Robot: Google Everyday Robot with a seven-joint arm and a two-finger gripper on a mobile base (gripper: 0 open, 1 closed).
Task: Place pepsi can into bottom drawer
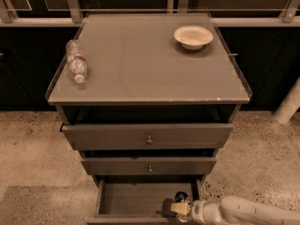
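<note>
The bottom drawer is pulled open below the two upper drawers, and its flat floor shows. My gripper reaches in from the lower right, over the drawer's right front corner. It is shut on the pepsi can, a small dark can with blue and red markings. The can is held at the fingertips, just inside the drawer near its right wall. I cannot tell whether the can touches the drawer floor.
A clear plastic water bottle lies on the cabinet top at the left. A white bowl stands at the back right. The top drawer and middle drawer stick out slightly. Speckled floor surrounds the cabinet.
</note>
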